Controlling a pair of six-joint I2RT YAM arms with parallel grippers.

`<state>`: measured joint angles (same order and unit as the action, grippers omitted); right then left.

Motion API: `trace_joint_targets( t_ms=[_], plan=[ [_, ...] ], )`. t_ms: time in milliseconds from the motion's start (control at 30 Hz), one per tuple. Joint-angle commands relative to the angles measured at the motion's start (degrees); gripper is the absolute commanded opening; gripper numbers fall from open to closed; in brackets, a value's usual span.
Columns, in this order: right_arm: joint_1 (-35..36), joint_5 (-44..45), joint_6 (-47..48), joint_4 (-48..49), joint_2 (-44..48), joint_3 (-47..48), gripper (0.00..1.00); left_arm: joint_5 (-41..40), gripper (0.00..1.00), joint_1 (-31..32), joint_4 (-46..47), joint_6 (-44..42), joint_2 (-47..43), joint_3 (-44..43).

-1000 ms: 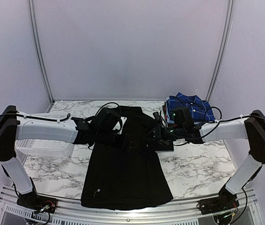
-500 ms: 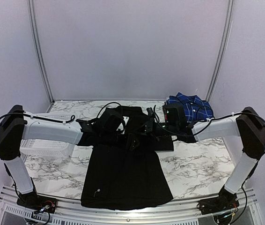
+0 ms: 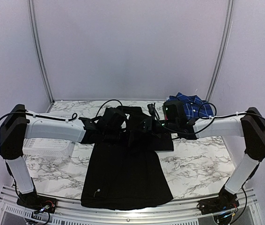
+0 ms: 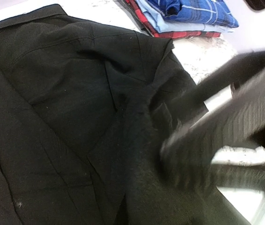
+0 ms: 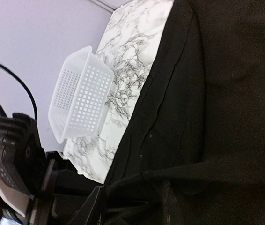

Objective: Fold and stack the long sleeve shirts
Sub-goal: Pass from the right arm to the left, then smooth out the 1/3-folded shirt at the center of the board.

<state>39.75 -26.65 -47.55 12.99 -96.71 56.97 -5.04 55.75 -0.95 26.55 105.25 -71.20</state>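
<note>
The black shirt [image 3: 123,173] lies spread on the marble tabletop [image 3: 193,168], in the middle, with its hem at the near edge and its collar toward the back wall. Both arms reach in over its upper part from either side. The left gripper [image 3: 128,135] hangs over the chest of the shirt, close to the right gripper [image 3: 145,125], which sits just beside the collar area. In the right wrist view, the fingers [image 5: 97,206] show at the bottom edge with a raised fold of black cloth running up to them, and these jaws are partly open and still opening. In the left wrist view, dark blurred shapes cross the right side over the cloth, and it cannot be told how far the left jaws are open or whether they hold anything. At the back right corner rests a stack of folded shirts [image 3: 188,105], blue plaid on top, with light blue and red below it. A white mesh basket [image 3: 46,147] stands on the left side, partly hidden by the left arm and apart from the black shirt.
</note>
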Motion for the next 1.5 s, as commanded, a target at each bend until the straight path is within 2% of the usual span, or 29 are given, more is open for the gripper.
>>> trace_joint_targets(
  t_ms=[0,133,367,500,667,867,1100,1300,1467],
  plan=[
    [0.41,10.36,10.48,-9.34,6.03,4.18,0.45,2.92,0.00,0.15,-4.02,-0.22,-6.77,-1.06],
    [0.21,20.16,16.26,-15.96,10.61,3.88,0.58,3.75,0.00,0.15,-6.03,-0.26,-11.04,-2.66],
    [-0.49,35.74,19.85,-21.73,19.29,-2.48,0.59,0.20,0.00,-0.09,-11.05,-1.15,-12.34,-14.72],
    [-3.25,35.52,18.04,-20.62,24.50,-8.83,0.59,-4.25,0.00,-0.90,-12.83,-1.66,-12.07,-21.08],
    [-5.91,33.56,16.90,-18.01,26.54,-14.49,0.58,-8.29,0.00,-2.81,-13.24,-3.11,-12.02,-25.79],
    [-5.73,29.59,19.48,-13.58,23.14,-16.73,0.60,-8.89,0.00,-6.31,-13.89,-4.72,-11.83,-29.33],
    [-0.48,27.36,23.33,-0.48,16.89,-16.89,0.70,-6.42,0.00,-7.98,-14.17,-6.08,-10.60,-32.66],
    [1.17,27.27,24.30,7.22,7.30,-14.08,0.70,-5.95,0.00,-8.20,-14.25,-6.30,-10.49,-33.33],
    [1.93,30.27,24.16,8.72,1.17,-9.55,0.67,-6.04,0.00,-8.54,-14.67,-6.74,-11.03,-33.39]
  ],
)
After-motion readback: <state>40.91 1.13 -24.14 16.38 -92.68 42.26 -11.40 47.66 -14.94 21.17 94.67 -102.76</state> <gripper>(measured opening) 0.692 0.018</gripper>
